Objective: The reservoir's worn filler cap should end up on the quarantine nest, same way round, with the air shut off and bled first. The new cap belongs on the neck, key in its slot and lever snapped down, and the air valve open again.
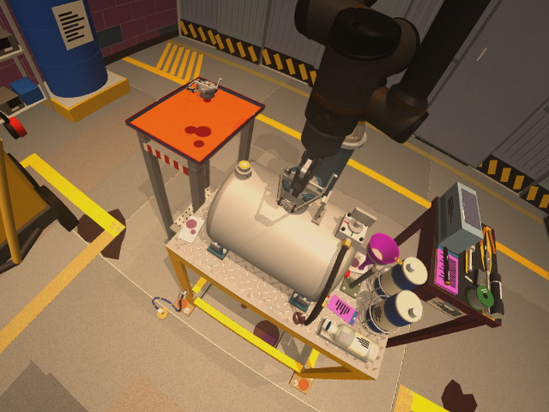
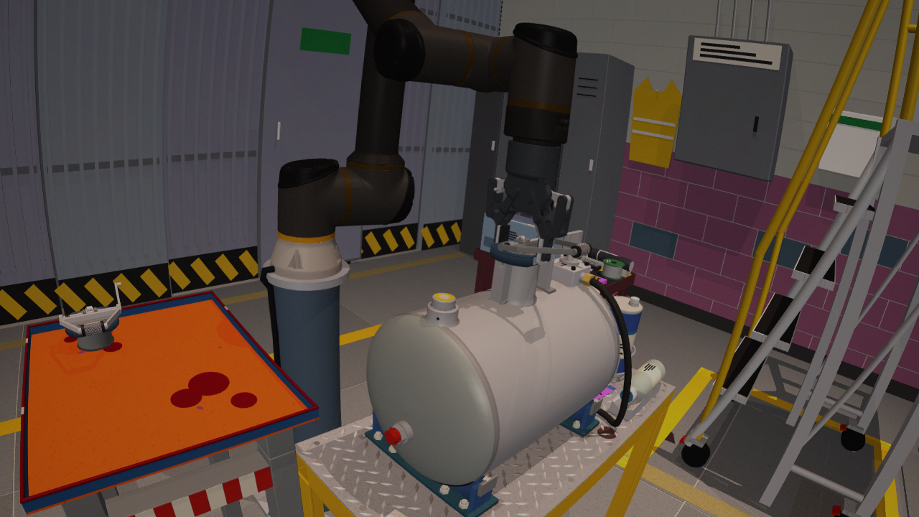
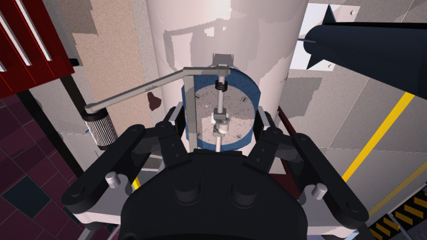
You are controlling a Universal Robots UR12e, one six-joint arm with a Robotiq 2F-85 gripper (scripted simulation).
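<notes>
My gripper (image 3: 219, 119) (image 2: 527, 222) (image 1: 298, 188) hangs straight down over the filler neck (image 2: 514, 283) on top of the cream reservoir (image 1: 277, 228). A blue-rimmed cap (image 3: 222, 112) (image 2: 516, 252) sits on that neck, with a spring rod across its grey face. Its lever (image 3: 140, 91) runs out to one side and ends in a knurled handle (image 3: 101, 130). Another cap (image 2: 90, 325) (image 1: 204, 88) with a wire bail rests at the far corner of the orange table (image 1: 195, 117). The air valve block (image 1: 354, 224) stands on the reservoir right of the neck. My gripper is closed on the blue-rimmed cap.
The lever's knurled handle juts out beside my fingers. A black hose (image 1: 330, 279) curves down the reservoir's right end. A magenta funnel (image 1: 381, 250), two canisters (image 1: 399, 292) and a bottle (image 1: 350, 339) crowd the bench's right end, beside a tool cart (image 1: 461, 261). A ladder (image 2: 829, 270) stands right.
</notes>
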